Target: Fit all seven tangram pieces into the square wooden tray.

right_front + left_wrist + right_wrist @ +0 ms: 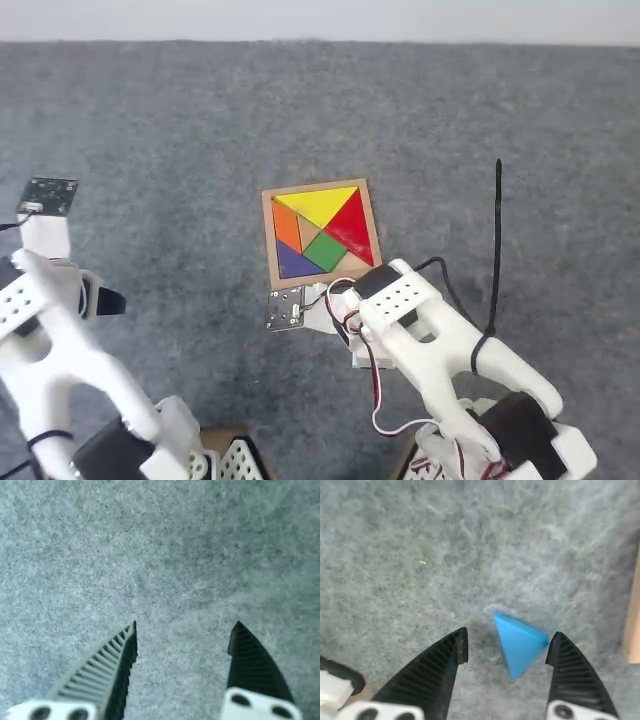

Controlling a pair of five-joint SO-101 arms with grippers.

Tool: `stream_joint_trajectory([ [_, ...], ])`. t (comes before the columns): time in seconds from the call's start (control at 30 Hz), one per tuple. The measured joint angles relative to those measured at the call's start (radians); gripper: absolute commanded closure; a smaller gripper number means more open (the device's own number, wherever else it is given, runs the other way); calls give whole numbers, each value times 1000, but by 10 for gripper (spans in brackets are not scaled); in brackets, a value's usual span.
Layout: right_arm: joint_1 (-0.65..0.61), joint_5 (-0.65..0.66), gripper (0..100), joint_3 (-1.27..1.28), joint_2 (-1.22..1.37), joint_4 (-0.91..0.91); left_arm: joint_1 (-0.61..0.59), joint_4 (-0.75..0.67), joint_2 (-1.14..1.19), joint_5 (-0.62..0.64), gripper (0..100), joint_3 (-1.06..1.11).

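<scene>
**Five pieces seated, the blue one waiting outside**

The square wooden tray (316, 186) holds a yellow triangle (320, 205), a red triangle (352, 228), an orange piece (286, 226), a green square (325, 250) and a purple triangle (290, 263). Bare wood shows in two gaps, so I judge the job past halfway.

The blue triangle (520, 642) lies on the grey felt surface (180, 150) just beside the tray, between the spread jaws of the right pincer (509, 632), ungripped. The left pincer (185, 625) hangs apart over bare felt, well away.
</scene>
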Motion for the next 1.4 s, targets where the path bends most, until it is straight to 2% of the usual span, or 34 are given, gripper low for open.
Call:
stream_joint_trajectory([
  [0.2,14,5,737,0,0,-31,2,5,0,0,717,0],
  [0.37,60,51,794,0,0,-31,0,5,0,0,717,0],
  [0.53,63,60,756,0,28,-31,0,5,0,0,717,0],
  [0.77,64,61,758,-15,109,-55,0,5,0,0,717,0],
  [0.97,61,61,860,-25,112,-58,0,5,0,0,717,0],
  [1.27,26,61,865,-48,129,-64,0,5,0,0,717,0],
  [1.4,26,-5,865,-81,133,-54,0,5,0,0,717,0],
])
